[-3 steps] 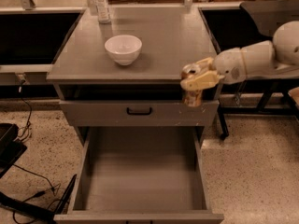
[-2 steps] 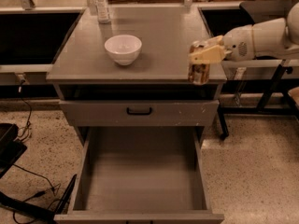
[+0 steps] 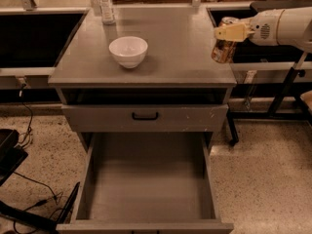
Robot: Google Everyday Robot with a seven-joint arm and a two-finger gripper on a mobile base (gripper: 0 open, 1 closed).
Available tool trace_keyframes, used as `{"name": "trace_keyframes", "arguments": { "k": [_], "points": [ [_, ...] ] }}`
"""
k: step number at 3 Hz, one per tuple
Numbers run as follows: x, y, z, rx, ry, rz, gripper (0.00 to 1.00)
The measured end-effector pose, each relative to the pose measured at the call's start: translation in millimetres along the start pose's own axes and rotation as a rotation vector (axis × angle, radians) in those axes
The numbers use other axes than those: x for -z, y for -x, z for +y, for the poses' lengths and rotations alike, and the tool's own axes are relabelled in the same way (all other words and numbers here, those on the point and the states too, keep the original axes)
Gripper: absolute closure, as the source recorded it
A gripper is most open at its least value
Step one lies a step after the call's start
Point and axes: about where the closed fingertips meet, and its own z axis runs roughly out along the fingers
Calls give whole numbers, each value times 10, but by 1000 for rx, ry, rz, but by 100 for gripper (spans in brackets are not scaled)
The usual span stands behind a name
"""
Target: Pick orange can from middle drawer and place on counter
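My gripper (image 3: 229,33) is shut on the orange can (image 3: 224,48), whose silver top shows above the cream fingers (image 3: 233,31). It holds the can tilted in the air at the right edge of the counter (image 3: 180,43), above its surface. The white arm reaches in from the right. The middle drawer (image 3: 146,179) is pulled wide open below, and its flat grey floor holds nothing.
A white bowl (image 3: 128,51) stands left of centre on the counter. A clear plastic bottle (image 3: 106,4) stands at the back left. A shut drawer front with a black handle (image 3: 145,116) sits above the open drawer. Cables lie on the speckled floor at left.
The gripper has lifted the can up and to the right, from in front of the counter's front right corner to above its right edge.
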Motion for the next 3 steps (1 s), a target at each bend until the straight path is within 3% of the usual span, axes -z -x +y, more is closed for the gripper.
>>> {"name": "trace_keyframes", "arguments": {
  "k": [1,3],
  "points": [
    [-101,46,-37,7,2,-9,100],
    [-1137,580,-513,15,-90,-96,100]
  ]
}}
